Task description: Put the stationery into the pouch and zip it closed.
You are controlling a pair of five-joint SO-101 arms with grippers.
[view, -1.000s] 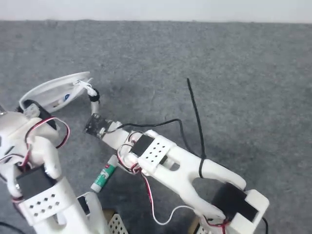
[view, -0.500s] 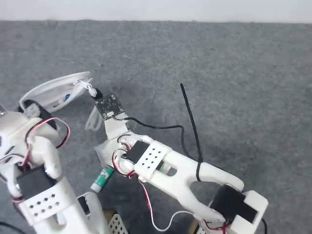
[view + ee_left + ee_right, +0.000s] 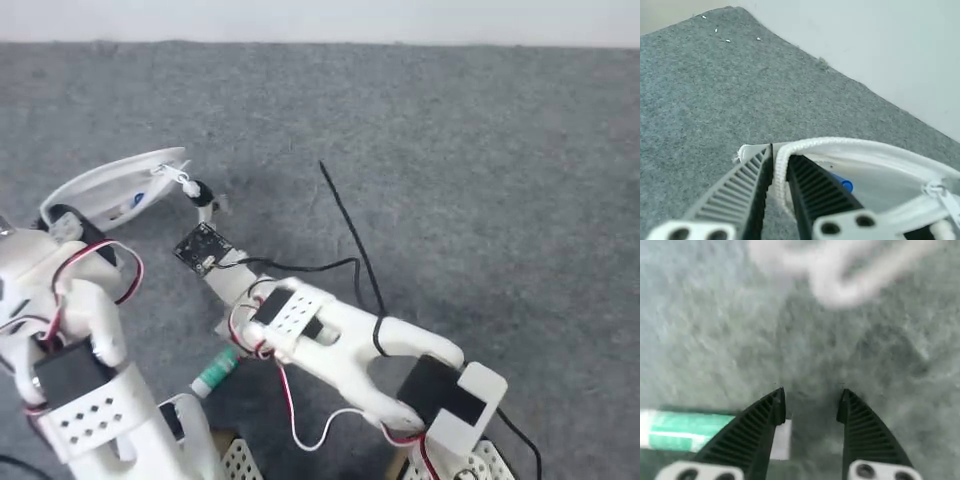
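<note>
High view: one pouch [image 3: 100,187], one tube [image 3: 215,371]

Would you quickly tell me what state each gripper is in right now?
Left gripper: shut on the pouch rim.
Right gripper: open, holding nothing.

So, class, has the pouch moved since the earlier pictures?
No. The pouch sits equally far from the carpet's back edge as before.

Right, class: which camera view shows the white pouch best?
The high view: the pouch is open there, with most of its outline visible. The left wrist view gives its rim up close, pinched by the left end effector. The right wrist view has a blurred white shape, possibly its cord.
</note>
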